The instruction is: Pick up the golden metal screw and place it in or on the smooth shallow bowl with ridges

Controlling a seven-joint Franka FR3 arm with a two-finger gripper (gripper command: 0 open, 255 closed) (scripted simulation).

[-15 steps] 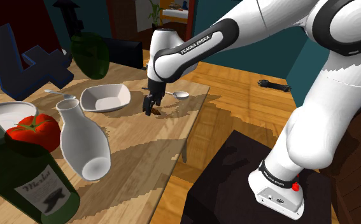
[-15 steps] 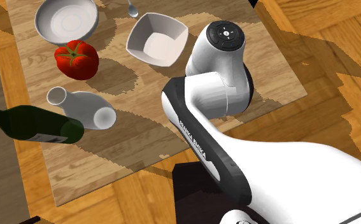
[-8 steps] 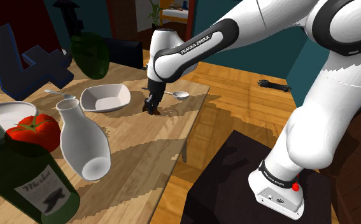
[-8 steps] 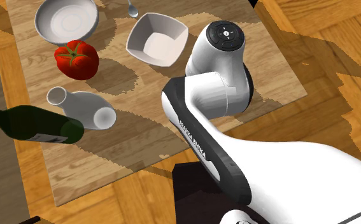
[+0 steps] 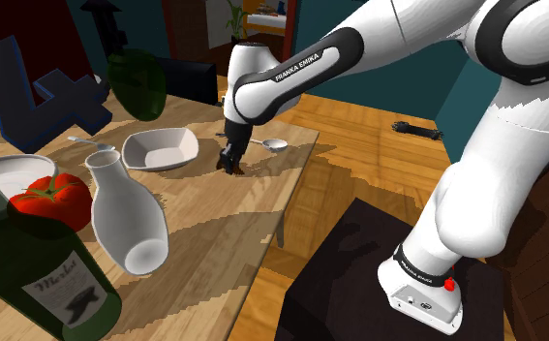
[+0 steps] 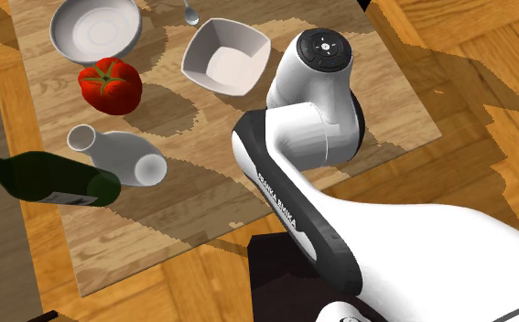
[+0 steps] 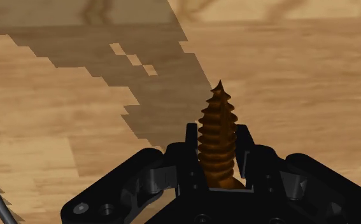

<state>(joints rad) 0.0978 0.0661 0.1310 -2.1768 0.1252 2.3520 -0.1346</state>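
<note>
Near the middle of the shoulder view, the black gripper (image 5: 231,161) hangs low over the wooden worktop (image 5: 204,223), closed on the brownish-gold screw (image 7: 218,137) — long axis along the fingers, tip pointing outward. The white round bowl (image 5: 161,148) — probably the target — sits well to its left. The arm (image 5: 301,73) reads "FRANKA EMIKA".

I see the screw (image 7: 218,121), brownish-gold with coarse threads, clasped at its head end in my gripper (image 7: 218,132), its pointed tip aimed away towards the wooden tabletop (image 7: 300,76). The round white bowl (image 6: 95,29) sits upright on that tabletop, well apart from the screw.
</note>
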